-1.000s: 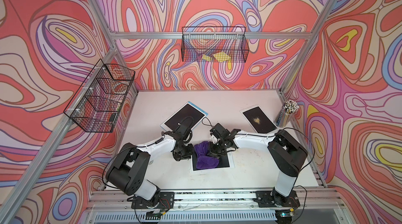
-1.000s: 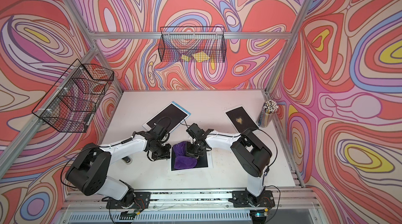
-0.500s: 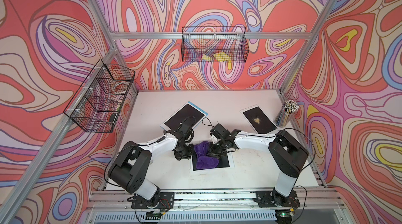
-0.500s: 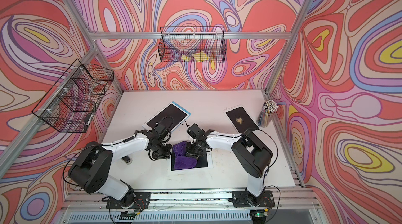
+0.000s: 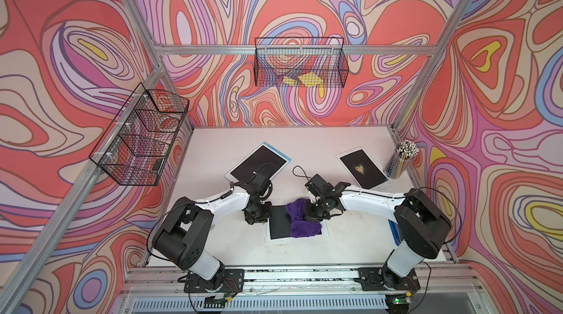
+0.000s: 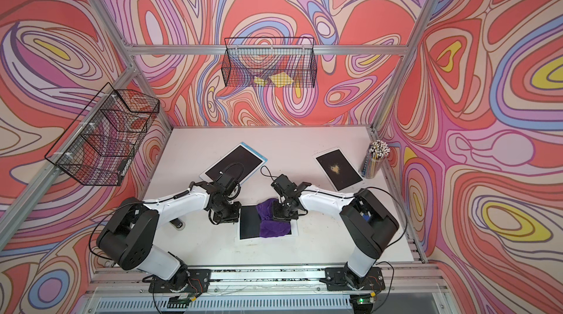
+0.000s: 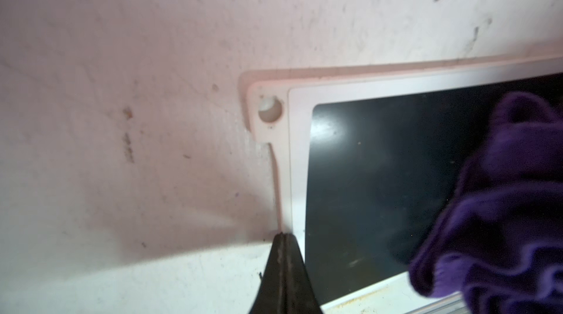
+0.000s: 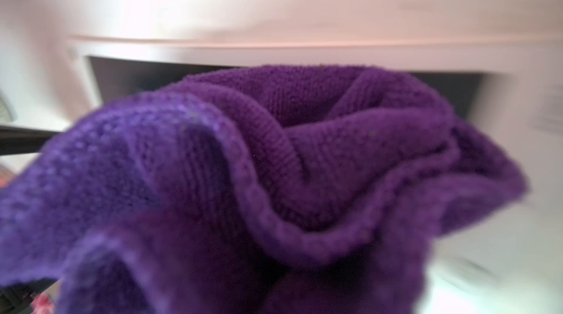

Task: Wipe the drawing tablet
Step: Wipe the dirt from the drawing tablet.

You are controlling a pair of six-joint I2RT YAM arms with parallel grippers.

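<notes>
In both top views the flat, white-framed, black-screened drawing tablet [image 5: 277, 221] lies on the white table [image 5: 350, 236], toward 6 o'clock from its middle, between the two arms. A crumpled purple cloth [image 5: 304, 225] of terry weave covers the tablet's 3 o'clock half. The right gripper [image 5: 315, 213] presses down into its 12 o'clock end, fingers buried in the folds. The left gripper [image 5: 258, 220] stands tip-down at the tablet's 9 o'clock edge. A blue-edged tablet [image 5: 259, 163] lies at 11 o'clock from it and a speckled tablet [image 5: 362, 169] at 2 o'clock, beside a clear cup of pencils [image 5: 402, 160]. In the left wrist view the black fingers [image 7: 292, 272] are pressed together with nothing between them, their tip at the frame's outer edge; whether it touches is unclear. In the right wrist view the cloth bulges up from the clamped grip, with the blurred tablet beyond it.
</notes>
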